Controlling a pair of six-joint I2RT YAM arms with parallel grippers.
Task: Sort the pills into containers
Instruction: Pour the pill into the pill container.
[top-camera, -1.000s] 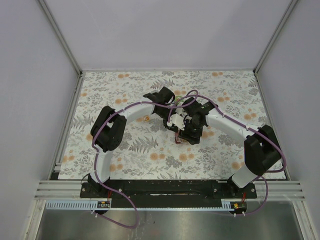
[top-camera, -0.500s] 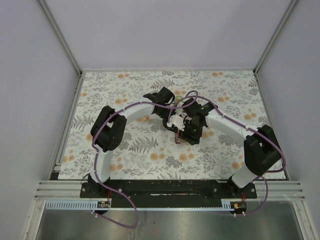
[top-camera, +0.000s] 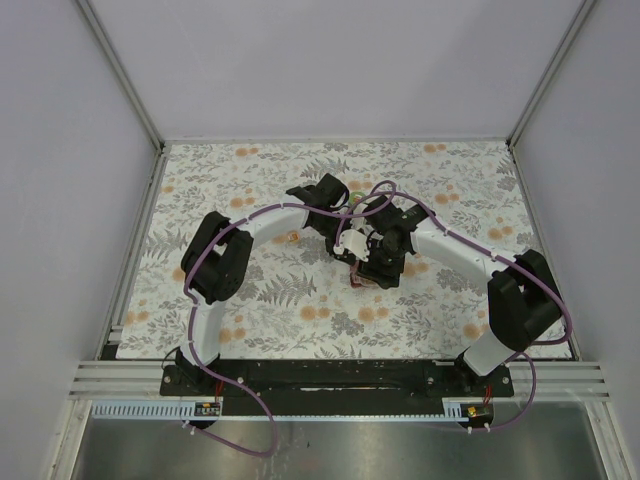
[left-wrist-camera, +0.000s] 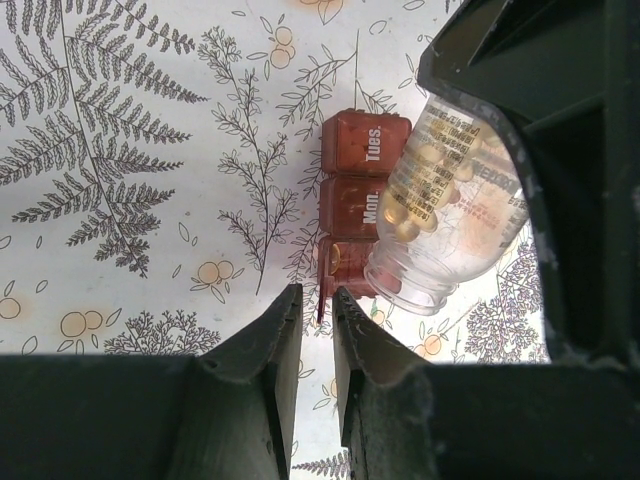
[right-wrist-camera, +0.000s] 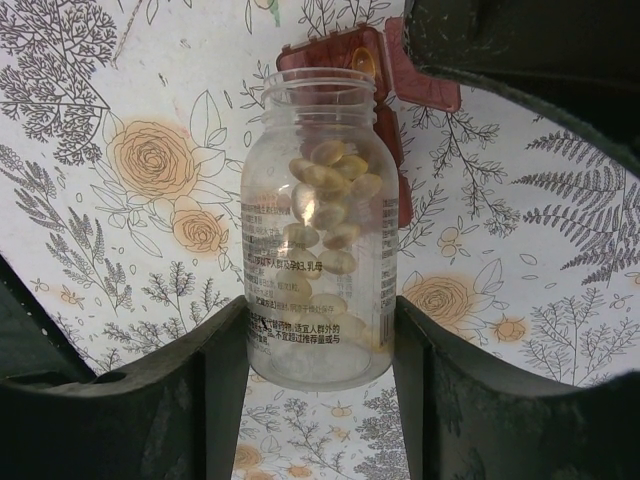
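Right gripper (right-wrist-camera: 318, 322) pinches the tilted open bottle (right-wrist-camera: 272, 262), left gripper (left-wrist-camera: 315, 300) nearly closed, hold unclear; overtilting risks pills (right-wrist-camera: 325, 185) missing the pill box (left-wrist-camera: 360, 145).

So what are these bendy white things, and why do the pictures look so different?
They are two robot arms, the left arm and the right arm, bolted side by side. One picture looks down on them from above. The other two come from a little camera on each wrist, so everything there looks big and close. A flowery cloth lies under them. On it sits a dark-red pill box with lids marked Mon. and Tues. The right pincer holds a clear bottle of yellowish pills, tipped with its mouth toward the box's open end. The left pincer is almost closed at the box's edge. I cannot tell whether it is pinching the lid.
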